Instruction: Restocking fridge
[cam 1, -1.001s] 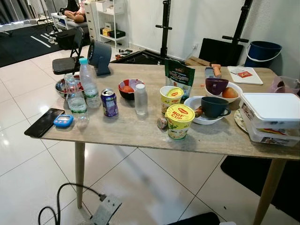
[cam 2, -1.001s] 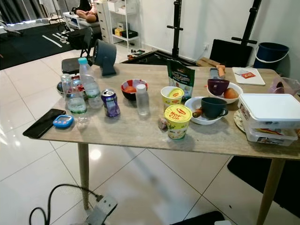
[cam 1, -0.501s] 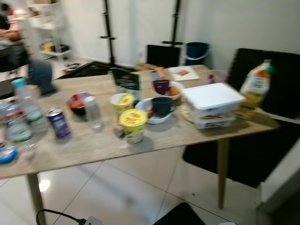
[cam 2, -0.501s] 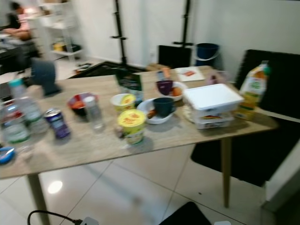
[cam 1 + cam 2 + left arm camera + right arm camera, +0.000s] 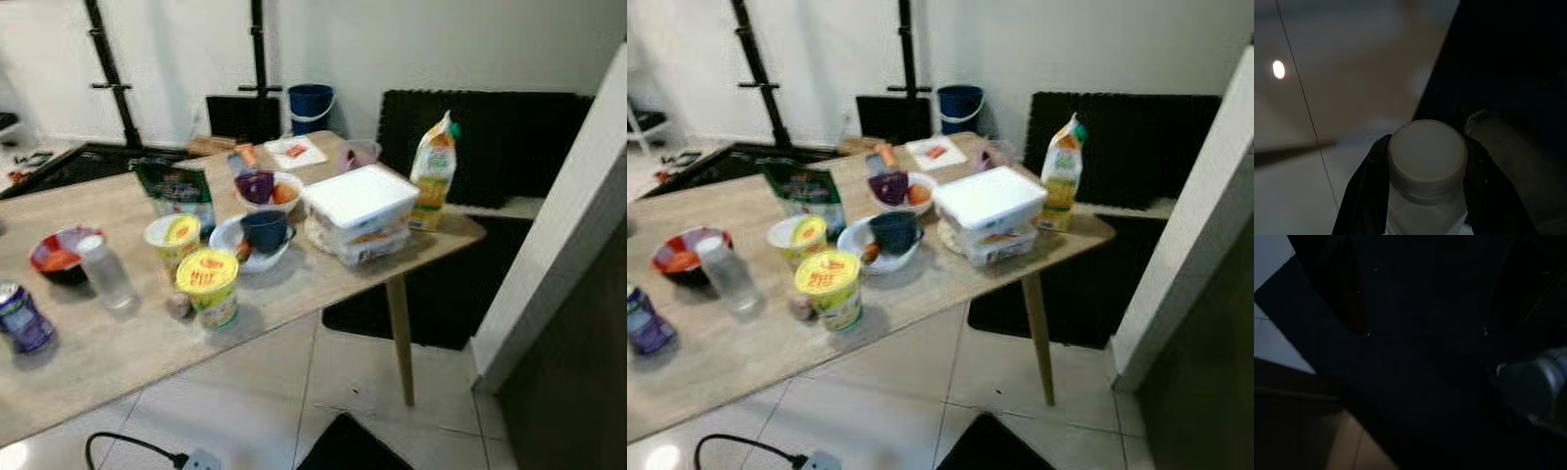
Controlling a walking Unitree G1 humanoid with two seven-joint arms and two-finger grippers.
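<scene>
In the left wrist view my left gripper [image 5: 1426, 147] is shut on a clear plastic bottle [image 5: 1425, 215] with a white screw cap [image 5: 1427, 159], one black finger on each side of its neck, above pale floor tiles. The right wrist view is very dark; my right gripper [image 5: 1426, 333] hangs open with nothing between its fingers. On the wooden table [image 5: 98, 348] stand a juice carton [image 5: 433, 171], stacked white lidded containers [image 5: 361, 211], two yellow noodle cups [image 5: 209, 286], a green pouch [image 5: 176, 191], a small clear bottle [image 5: 103, 274] and a purple can [image 5: 22, 318].
A tall white panel [image 5: 558, 235] with a dark surface [image 5: 578, 392] beside it rises at the right. Black mats [image 5: 490, 137] and a blue bucket [image 5: 311, 101] sit against the far wall. A cable and power strip [image 5: 196, 458] lie on the tiles.
The head camera has swung right: the table has slid left in the view, the big water bottles and phone have left it, and the white panel has come in at the right.
</scene>
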